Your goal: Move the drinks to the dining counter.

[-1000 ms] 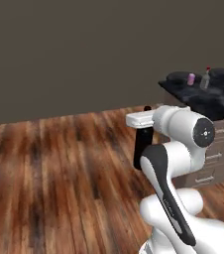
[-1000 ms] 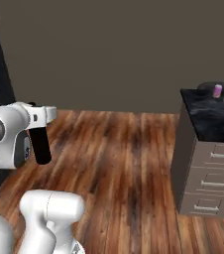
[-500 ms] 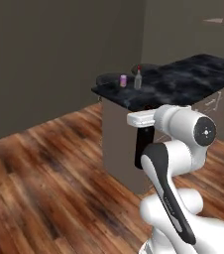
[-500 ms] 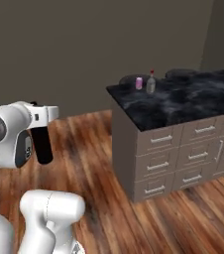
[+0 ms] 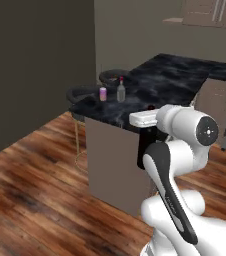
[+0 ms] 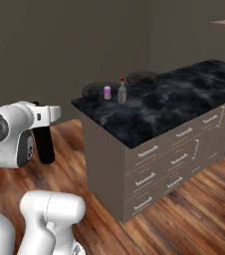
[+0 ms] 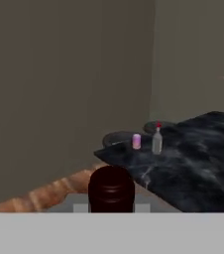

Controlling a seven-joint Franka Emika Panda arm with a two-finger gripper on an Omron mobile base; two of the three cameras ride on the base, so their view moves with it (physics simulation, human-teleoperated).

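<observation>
Black marble tabletop (image 5: 185, 82) looms nearer since your base swung round (can (image 5: 103, 94), clear bottle (image 5: 120, 90) already delivered), tool (image 5: 146, 142) pinching the wine bottle (image 7: 111, 188).

Apparently a home kitchen: black marble counter (image 6: 184, 99) over drawer cabinets (image 6: 174, 159), round stools (image 5: 82, 93), wood floor (image 5: 30, 190).
</observation>
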